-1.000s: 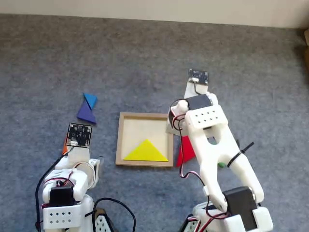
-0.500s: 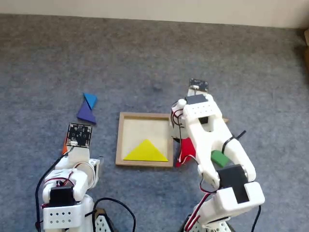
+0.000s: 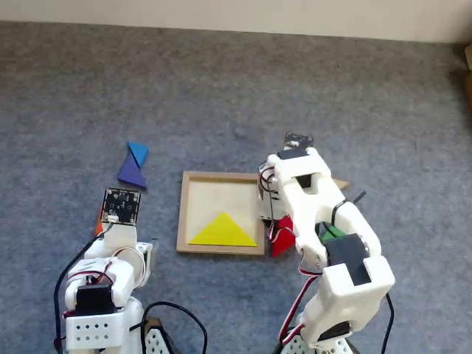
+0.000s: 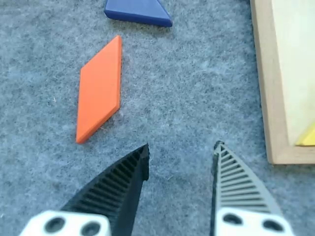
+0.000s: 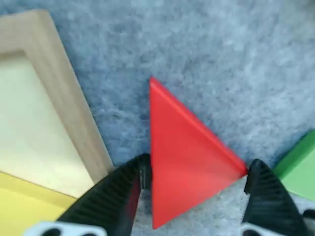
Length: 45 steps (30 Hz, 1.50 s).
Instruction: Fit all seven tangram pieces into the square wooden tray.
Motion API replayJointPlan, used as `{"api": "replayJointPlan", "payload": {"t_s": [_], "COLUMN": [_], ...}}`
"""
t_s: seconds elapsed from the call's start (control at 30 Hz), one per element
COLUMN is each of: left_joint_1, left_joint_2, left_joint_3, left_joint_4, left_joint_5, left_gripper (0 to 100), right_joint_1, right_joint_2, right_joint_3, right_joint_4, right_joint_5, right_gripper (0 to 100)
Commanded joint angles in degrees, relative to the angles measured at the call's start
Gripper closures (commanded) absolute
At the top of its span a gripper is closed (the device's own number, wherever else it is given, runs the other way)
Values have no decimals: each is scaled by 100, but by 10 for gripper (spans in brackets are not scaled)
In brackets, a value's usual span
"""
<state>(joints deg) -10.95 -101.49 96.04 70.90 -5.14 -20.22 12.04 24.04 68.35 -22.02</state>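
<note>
— One piece lies in the tray [image 3: 220,178]: the yellow triangle [image 3: 223,231], against the rim nearest the arms.
— And the red triangle [image 5: 184,157]?
— Flat on the carpet [image 3: 221,88], just outside the tray, with a green piece [image 5: 300,164] beside it. The right gripper [image 5: 197,169] straddles it, jaws spread.
— The left gripper [image 4: 181,146]?
— Jaws partly open, holding nothing, near the orange parallelogram [image 4: 99,89].

I'm looking at grey, felt-like carpet [image 3: 221,88] covering the whole work surface, and its nap looks fuzzy and slightly mottled close up in the 2 wrist views. In the high view, 1 pale strip [image 3: 236,11] runs the full width along the far edge where the carpet ends. At the right edge sits 1 brownish shape [image 3: 468,63], cut off; I can't tell what it is.
</note>
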Motion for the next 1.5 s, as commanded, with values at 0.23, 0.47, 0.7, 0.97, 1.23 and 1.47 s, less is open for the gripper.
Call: {"api": "replayJointPlan", "payload": {"t_s": [0.23, 0.47, 0.7, 0.97, 1.23, 1.47], "left_joint_1": [-31, -31, -31, -31, -31, -31], "left_joint_2": [-286, -286, -286, -286, -286, -286], "left_joint_3": [119, 119, 119, 119, 119, 119], "left_joint_4": [26, 26, 26, 26, 26, 26], "left_joint_5": [53, 53, 53, 53, 53, 53], "left_gripper": [787, 787, 787, 787, 787, 787], "right_joint_1": [57, 66, 189, 242, 233, 259], "right_joint_2": [40, 40, 13, -1086, -1727, -1754], "right_joint_3": [-40, -40, -40, 40, 259, 259], "right_joint_4": [-22, -31, 13, 31, 127, 127], "right_joint_5": [-62, -62, -53, -53, 334, 343], "right_gripper": [692, 786, 793, 793, 793, 788]}}
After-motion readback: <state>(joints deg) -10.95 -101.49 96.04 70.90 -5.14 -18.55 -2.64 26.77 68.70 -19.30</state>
